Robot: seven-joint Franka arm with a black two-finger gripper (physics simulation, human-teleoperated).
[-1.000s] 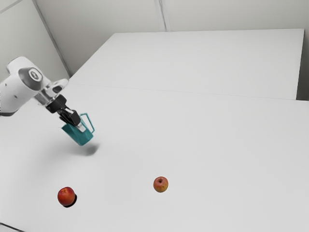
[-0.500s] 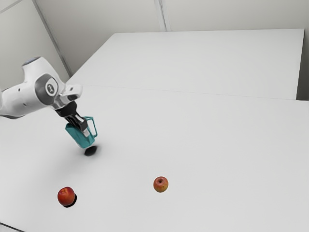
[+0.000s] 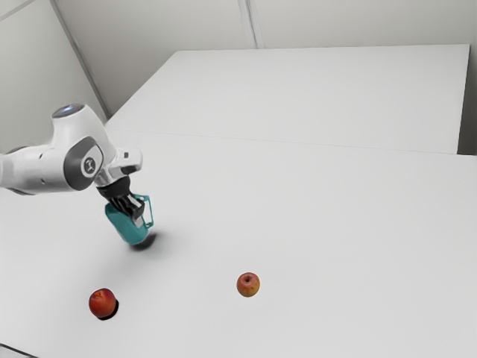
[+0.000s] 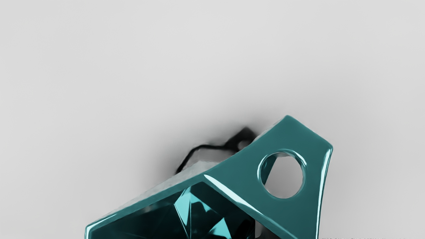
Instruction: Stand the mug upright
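Tilted in the exterior view, the teal mug (image 3: 125,225) has its base low over the table, close to its dark shadow; whether the base touches is unclear. The black gripper (image 3: 136,213) is shut on the mug's wall near the handle, which faces the exterior view's right. From the hand, the mug (image 4: 292,132) shows its angular rim, dark faceted inside and a handle with a round hole. Part of the gripper (image 4: 262,232) appears at the bottom edge, against the mug's wall beside the handle; the rest is hidden.
A red peach-like fruit (image 3: 102,303) lies on the white table (image 3: 335,224) nearer the exterior camera than the mug. A red-yellow apple (image 3: 248,284) lies farther toward the exterior view's right. Pale walls stand behind the table.
The hand has come down and a little toward the exterior view's right, carrying the mug. The mug is lower, slightly less tilted and nearer its shadow. Both fruits stayed put.
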